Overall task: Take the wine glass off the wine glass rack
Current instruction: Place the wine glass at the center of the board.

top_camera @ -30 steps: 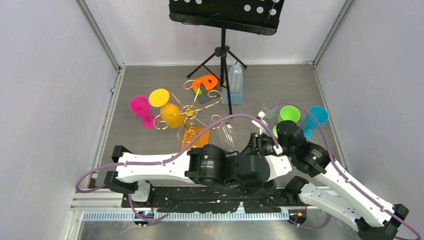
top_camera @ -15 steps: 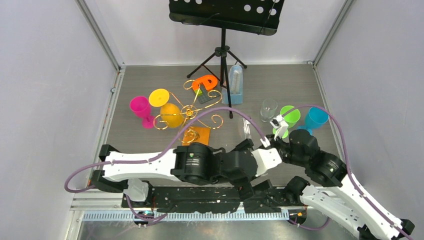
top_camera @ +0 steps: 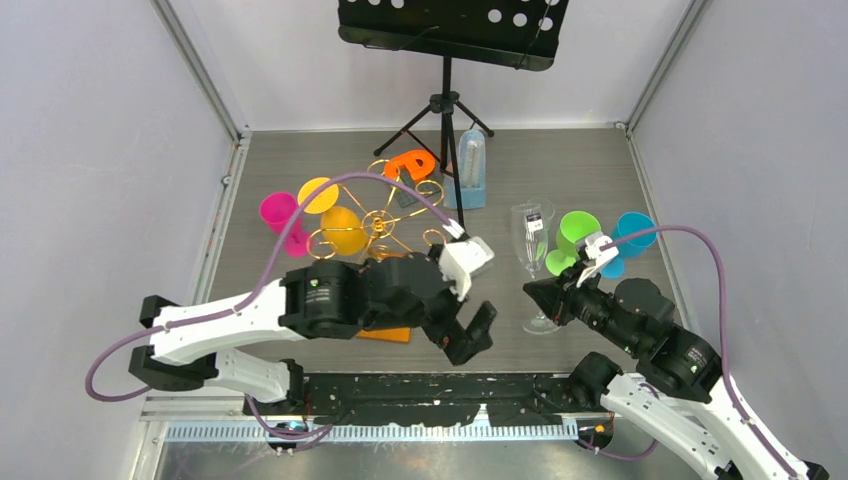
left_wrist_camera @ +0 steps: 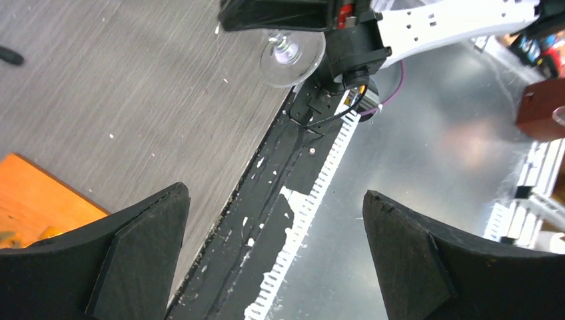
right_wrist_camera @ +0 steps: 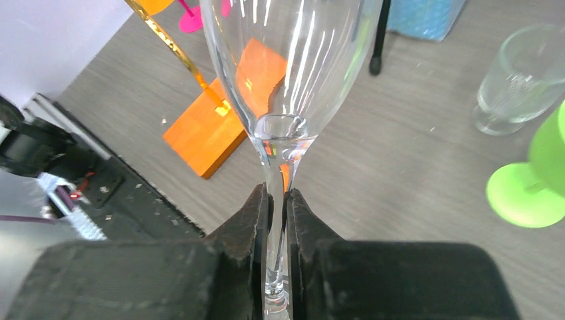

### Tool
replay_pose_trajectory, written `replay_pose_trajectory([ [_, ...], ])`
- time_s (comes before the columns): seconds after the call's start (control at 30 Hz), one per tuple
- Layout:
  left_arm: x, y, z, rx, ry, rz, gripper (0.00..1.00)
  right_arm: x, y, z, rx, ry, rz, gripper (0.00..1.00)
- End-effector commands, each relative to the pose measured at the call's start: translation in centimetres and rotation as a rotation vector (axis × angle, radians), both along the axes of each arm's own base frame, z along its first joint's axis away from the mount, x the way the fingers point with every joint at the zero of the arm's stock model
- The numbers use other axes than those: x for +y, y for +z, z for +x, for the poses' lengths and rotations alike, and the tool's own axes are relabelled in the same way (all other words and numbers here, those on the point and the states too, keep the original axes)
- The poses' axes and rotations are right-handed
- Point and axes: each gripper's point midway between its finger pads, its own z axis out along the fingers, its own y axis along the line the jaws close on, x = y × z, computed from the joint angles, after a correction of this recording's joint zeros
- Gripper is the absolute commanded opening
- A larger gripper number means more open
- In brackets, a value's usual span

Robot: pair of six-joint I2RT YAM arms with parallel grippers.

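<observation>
The clear wine glass [top_camera: 530,238] is held upright right of centre in the top view, well apart from the wine glass rack [top_camera: 381,222]. The right end effector [top_camera: 533,296] is clamped on its stem. In the right wrist view the 2 black fingers [right_wrist_camera: 247,230] pinch the stem just under the bowl. Its round foot is well above the grey surface [top_camera: 600,170], near the front edge.

The left end effector [top_camera: 462,335] hangs just left of the glass, at lower centre of the top view. Its jaws stand wide apart with nothing between them. The left wrist view shows both its fingers [left_wrist_camera: 133,267] at the bottom corners and the foot of the glass at the top.

The rack's gold wire arms spread at centre left. Its orange base [right_wrist_camera: 206,133] is partly hidden under the left arm. A pink cup [top_camera: 279,212] and 2 yellow cups [top_camera: 343,230] are at the rack's left. A green cup [top_camera: 576,230] and a blue cup [top_camera: 631,232] stand just right of the glass. The black music stand [top_camera: 446,30] rises at the top.
</observation>
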Motion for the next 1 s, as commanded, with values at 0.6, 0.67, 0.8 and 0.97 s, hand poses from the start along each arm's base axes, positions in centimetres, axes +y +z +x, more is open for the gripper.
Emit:
replay_pose_trajectory([
  [0.6, 6.8, 2.1, 0.5, 0.364, 0.234, -0.374, 1.00, 3.0, 4.9, -1.9, -0.627, 0.498, -0.288, 0.06],
  [0.67, 7.3, 1.7, 0.4, 0.396, 0.257, -0.393, 0.99, 3.3, 4.7, -2.9, -0.680, 0.571, -0.303, 0.06],
  [0.8, 8.1, 0.7, 0.4, 0.444, 0.298, -0.431, 0.99, 3.6, 4.4, -4.0, -0.746, 0.652, -0.320, 0.06],
  [0.97, 8.1, 0.1, 0.2, 0.464, 0.299, -0.442, 0.98, 3.6, 4.0, -3.8, -0.745, 0.664, -0.342, 0.06],
])
